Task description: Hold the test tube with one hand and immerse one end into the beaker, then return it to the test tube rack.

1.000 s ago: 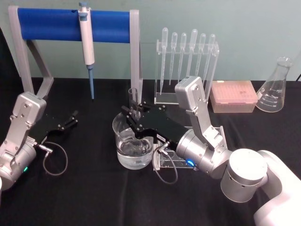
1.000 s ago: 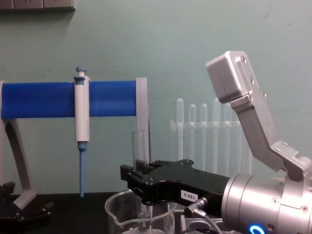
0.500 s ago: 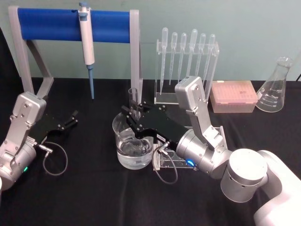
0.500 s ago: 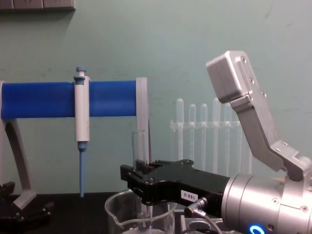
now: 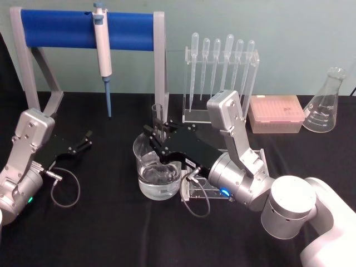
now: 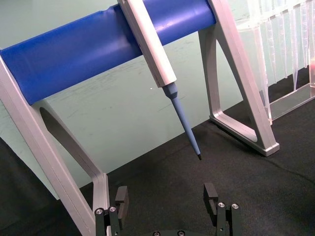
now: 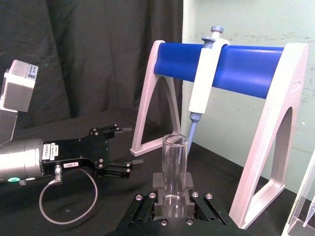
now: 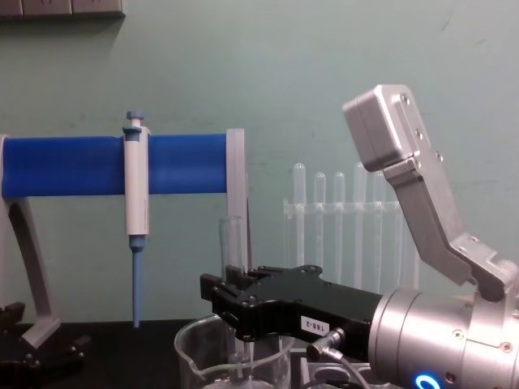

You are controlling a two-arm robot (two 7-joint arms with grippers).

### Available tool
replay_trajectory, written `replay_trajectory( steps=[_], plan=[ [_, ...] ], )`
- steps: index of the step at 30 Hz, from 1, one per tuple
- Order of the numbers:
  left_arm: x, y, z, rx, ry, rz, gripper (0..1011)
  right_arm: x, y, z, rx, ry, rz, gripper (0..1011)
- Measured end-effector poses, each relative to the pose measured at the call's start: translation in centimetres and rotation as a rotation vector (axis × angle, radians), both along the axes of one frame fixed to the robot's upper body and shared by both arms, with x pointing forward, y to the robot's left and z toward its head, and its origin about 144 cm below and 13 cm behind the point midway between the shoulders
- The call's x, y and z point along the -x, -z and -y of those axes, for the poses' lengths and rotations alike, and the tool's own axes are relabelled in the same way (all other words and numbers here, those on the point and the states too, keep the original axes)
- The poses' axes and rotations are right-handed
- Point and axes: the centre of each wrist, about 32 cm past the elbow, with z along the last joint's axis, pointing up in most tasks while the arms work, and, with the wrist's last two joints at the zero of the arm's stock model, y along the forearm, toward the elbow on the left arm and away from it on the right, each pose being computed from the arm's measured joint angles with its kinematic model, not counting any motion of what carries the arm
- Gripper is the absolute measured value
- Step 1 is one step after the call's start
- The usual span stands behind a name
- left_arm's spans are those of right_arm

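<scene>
The test tube [image 5: 157, 115] stands upright in my right gripper [image 5: 159, 135], which is shut on its middle. Its open rim rises above the black fingers [image 7: 158, 182] in the right wrist view, where the test tube [image 7: 174, 164] is close up. Below the right gripper [image 8: 237, 304], the lower end of the test tube [image 8: 233, 243] goes down inside the beaker [image 8: 195, 356]. The beaker [image 5: 146, 186] holds clear liquid; how deep the tube's end sits in it is hidden by the gripper. My left gripper [image 5: 84, 141] rests open on the table at the left.
A blue-barred stand [image 5: 83, 29] with a hanging pipettor [image 5: 102, 50] stands behind the beaker. A clear rack of plastic pipettes [image 5: 221, 67], a pink tip box [image 5: 276, 114] and a conical flask [image 5: 326, 103] line the back right. A low clear holder [image 5: 200, 192] sits under my right wrist.
</scene>
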Motion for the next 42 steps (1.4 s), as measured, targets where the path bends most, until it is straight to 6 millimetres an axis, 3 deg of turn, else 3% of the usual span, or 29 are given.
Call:
replay_trajectory(
  steps=[42],
  plan=[
    [0.00,0.00,0.00,0.000,0.000,0.000,1000,0.00,0.00,0.00,0.000,0.000,0.000,225]
  ],
)
